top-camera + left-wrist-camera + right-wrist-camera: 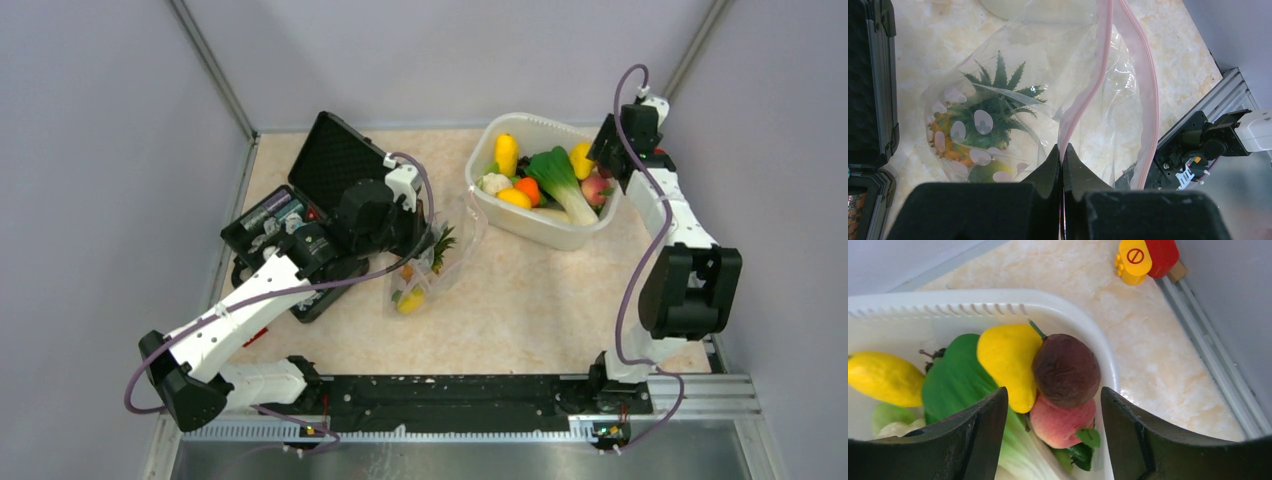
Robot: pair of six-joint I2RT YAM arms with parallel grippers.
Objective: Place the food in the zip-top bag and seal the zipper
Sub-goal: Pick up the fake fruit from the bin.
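The zip-top bag (432, 262) stands mid-table, its mouth open, with the pineapple (983, 125) and a yellow-green piece inside. My left gripper (1062, 150) is shut on the pink zipper (1098, 65) at the near side of the mouth; it shows in the top view (415, 237) too. My right gripper (1053, 392) is open just above the dark plum (1065, 370) and peach (1060, 422), beside a yellow fruit (1008, 360). They lie in the white tub (545, 232) with a mango (507, 153), the green leafy stalk (560, 180), cauliflower (495, 183) and orange (528, 190).
An open black case (300, 215) lies at the left, right behind my left arm. A red and yellow toy block (1145, 255) sits by the right wall rail. The arms' base rail (450, 390) runs along the near edge.
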